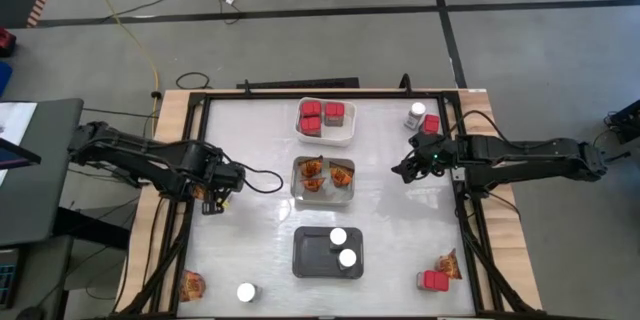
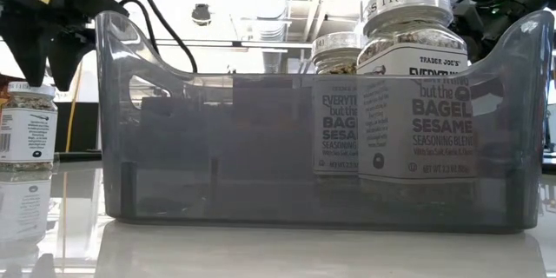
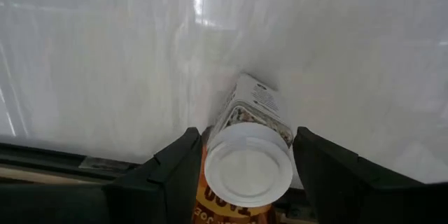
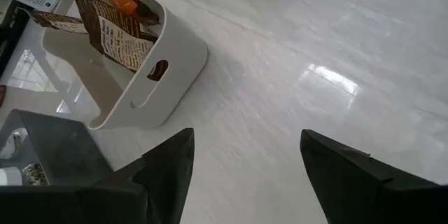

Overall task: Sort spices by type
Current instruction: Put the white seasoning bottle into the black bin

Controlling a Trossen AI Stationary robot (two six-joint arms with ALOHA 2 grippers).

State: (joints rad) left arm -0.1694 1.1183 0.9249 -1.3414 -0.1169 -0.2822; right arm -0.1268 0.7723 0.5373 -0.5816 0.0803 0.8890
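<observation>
My left gripper (image 1: 213, 200) is open near the table's left rail, pointing down over a white-lidded jar (image 3: 248, 161) that stands upright on the table (image 2: 26, 130). Its fingers flank the lid. An orange packet (image 3: 222, 211) lies beside that jar. My right gripper (image 1: 405, 168) is open and holds nothing, hovering right of the light grey tray of orange packets (image 1: 323, 177). The white tray (image 1: 326, 120) holds red boxes. The dark grey tray (image 1: 328, 252) holds two jars. Loose items: a jar (image 1: 415, 115) and red box (image 1: 432, 123) far right, a packet (image 1: 192, 283) and jar (image 1: 246, 292) near left. My left gripper comes from above, one finger (image 3: 183, 168) on each side of the jar's white lid (image 3: 246, 182). I cannot tell whether the fingers touch the lid. The jar stands on its base on the table.
A red box (image 1: 432, 280) and a packet (image 1: 448, 265) lie at the near right corner. Black rails (image 1: 200, 140) frame the table. In the right wrist view the packet tray (image 4: 133, 56) and the grey tray (image 4: 49, 147) lie at the left, with bare table to the right.
</observation>
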